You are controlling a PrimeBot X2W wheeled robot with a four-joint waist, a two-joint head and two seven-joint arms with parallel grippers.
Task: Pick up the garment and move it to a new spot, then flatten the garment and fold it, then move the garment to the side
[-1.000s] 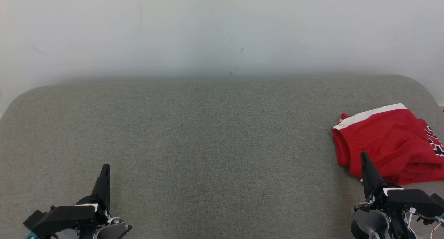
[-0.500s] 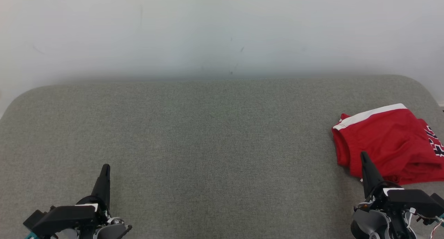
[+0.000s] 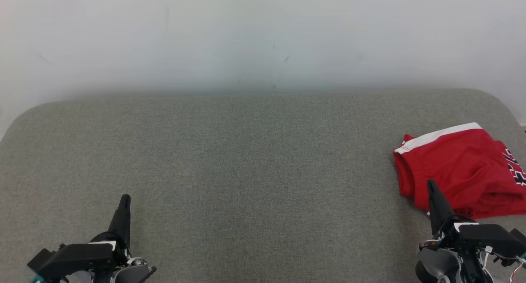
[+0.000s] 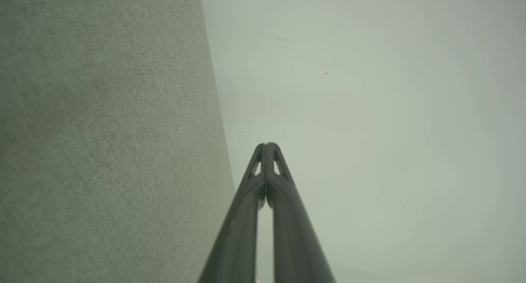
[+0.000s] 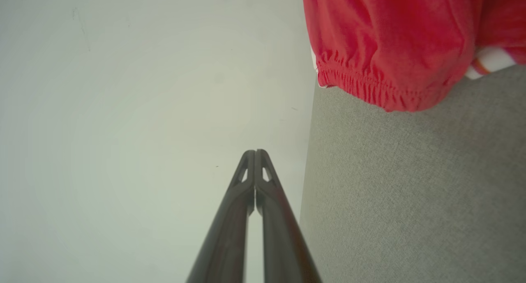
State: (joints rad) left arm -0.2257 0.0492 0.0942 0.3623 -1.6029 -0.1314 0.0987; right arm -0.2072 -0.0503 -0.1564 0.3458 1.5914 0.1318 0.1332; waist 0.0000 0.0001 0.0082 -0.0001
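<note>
The garment is a folded red piece with a white band and black-and-white lettering, lying at the right edge of the grey padded surface. In the right wrist view the garment shows its gathered red hem. My right gripper is shut and empty, its tips just in front of the garment's near left corner; its fingertips meet. Far from the garment, at the lower left, my left gripper is shut and empty. In the left wrist view my left gripper has its tips pressed together.
A pale wall rises behind the padded surface. The surface's far corners are rounded, and its right edge runs close by the garment. Bare grey fabric spreads across the middle and left.
</note>
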